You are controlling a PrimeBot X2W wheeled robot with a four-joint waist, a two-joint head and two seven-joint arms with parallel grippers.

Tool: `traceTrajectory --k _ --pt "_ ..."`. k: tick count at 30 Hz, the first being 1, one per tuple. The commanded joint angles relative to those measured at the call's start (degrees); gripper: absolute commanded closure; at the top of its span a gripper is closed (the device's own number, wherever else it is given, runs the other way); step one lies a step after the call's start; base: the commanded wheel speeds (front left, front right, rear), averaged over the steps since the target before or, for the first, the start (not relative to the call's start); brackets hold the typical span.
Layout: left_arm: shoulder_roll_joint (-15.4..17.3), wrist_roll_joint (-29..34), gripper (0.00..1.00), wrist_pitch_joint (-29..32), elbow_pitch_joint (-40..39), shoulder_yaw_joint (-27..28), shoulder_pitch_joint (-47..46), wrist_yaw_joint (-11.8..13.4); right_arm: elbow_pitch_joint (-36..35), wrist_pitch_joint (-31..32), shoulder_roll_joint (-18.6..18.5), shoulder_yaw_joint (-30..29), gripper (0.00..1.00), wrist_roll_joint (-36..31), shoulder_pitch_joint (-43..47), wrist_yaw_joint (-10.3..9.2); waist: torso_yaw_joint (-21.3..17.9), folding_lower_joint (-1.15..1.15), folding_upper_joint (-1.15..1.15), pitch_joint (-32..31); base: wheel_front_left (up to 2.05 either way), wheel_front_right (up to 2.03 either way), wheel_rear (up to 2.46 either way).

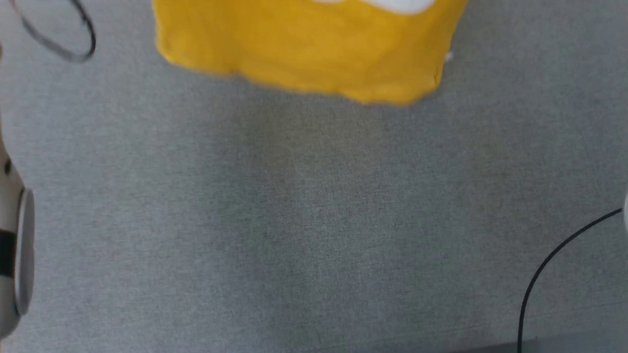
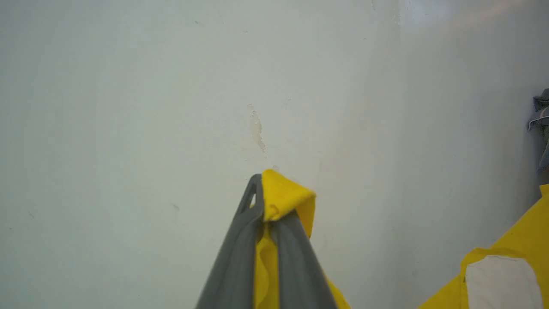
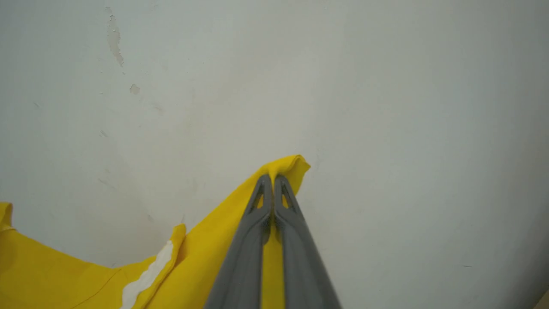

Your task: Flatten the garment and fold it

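Note:
The garment (image 1: pixel 314 49) is a bright yellow T-shirt; its lower part with the hem hangs into the top of the head view, above the grey cloth surface (image 1: pixel 294 220), with a white patch at the very top. In the left wrist view my left gripper (image 2: pixel 266 193) is shut on a bunched yellow corner of the garment (image 2: pixel 285 195), and more yellow cloth with a white patch (image 2: pixel 502 281) shows at the lower right. In the right wrist view my right gripper (image 3: pixel 273 180) is shut on another yellow edge (image 3: pixel 287 165), the cloth draping down to the left.
A pale wall (image 2: pixel 171 107) with chipped paint stands behind both grippers. A pale forearm (image 1: pixel 14 255) shows at the left edge of the head view. A black cable (image 1: pixel 549 264) runs at the lower right, another cable loop (image 1: pixel 73 39) at the upper left. Grey cloth (image 2: pixel 541 124) hangs at the right.

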Motion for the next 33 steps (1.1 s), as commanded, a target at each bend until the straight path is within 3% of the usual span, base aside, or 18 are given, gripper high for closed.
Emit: traceTrajectory --k 1,7,12,18,26,33 --pt "-0.7 0.5 1.00 -2.0 0.8 0.4 -1.8 0.5 0.7 -1.6 0.5 -0.7 1.00 -1.2 -1.6 -0.11 -0.9 -0.01 0.00 4.6 0.00 0.00 0.00" --pt "-3.4 1.6 1.00 -11.6 2.6 1.5 -10.9 0.7 1.7 -7.8 1.4 -2.5 1.00 -6.9 -9.1 -0.11 -0.2 -0.01 0.00 11.4 0.00 0.00 0.00" --pt "-3.1 2.7 1.00 -18.6 3.9 1.7 -15.5 -1.1 1.8 -11.7 1.6 -3.1 1.00 -10.3 -13.1 -0.11 1.0 -0.01 0.00 17.9 0.00 0.00 0.00" --pt "-2.2 2.4 1.00 -21.8 5.4 2.8 -17.1 -3.2 1.9 -13.8 0.5 -3.2 1.00 -12.1 -16.8 -0.11 2.5 -0.01 0.00 26.0 0.00 0.00 0.00" --pt "-1.3 0.4 1.00 -23.0 4.2 5.1 -12.3 -6.2 3.7 -18.3 -1.3 0.6 1.00 -11.7 -15.7 -0.11 3.8 -0.01 0.00 30.8 0.00 0.00 0.00" --pt "0.7 -1.4 1.00 -22.6 0.1 5.0 -2.6 -7.7 4.3 -21.9 -3.9 7.0 1.00 -4.3 -11.3 -0.11 4.8 -0.01 0.00 29.6 0.00 0.00 0.00"
